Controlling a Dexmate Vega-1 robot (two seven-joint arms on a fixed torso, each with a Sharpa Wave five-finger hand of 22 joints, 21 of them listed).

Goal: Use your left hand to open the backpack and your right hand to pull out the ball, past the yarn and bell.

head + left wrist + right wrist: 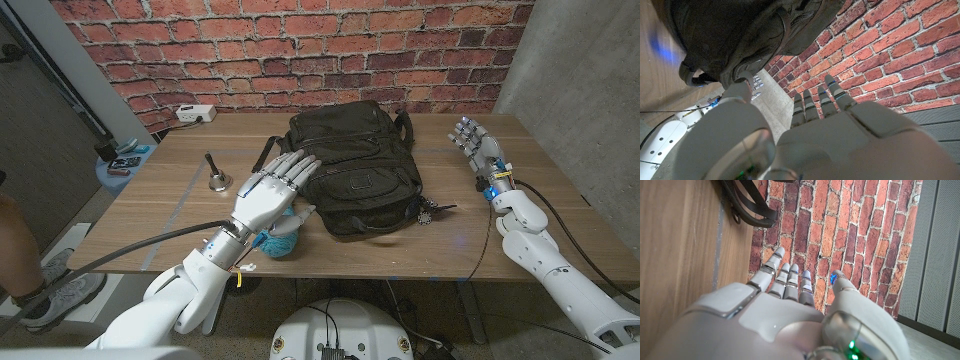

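A black backpack [352, 172] lies closed in the middle of the wooden table [480, 255]; its dark fabric [735, 35] also shows in the left wrist view. My left hand [268, 192] hovers open at the backpack's left edge, fingers [816, 102] stretched toward it, holding nothing. Just below that hand lies a blue ball of yarn [279, 238]. A small metal bell [216, 177] stands upright farther left. My right hand [480, 146] is raised open to the right of the backpack, fingers [786, 280] spread and apart from it. The backpack's straps [747, 205] show in the right wrist view.
A red brick wall [300, 50] rises behind the table. A white power strip [196, 114] sits at the far left corner. A small black pull tab [430, 212] lies beside the backpack's right side. A person's leg and shoe [40, 290] show at the left edge.
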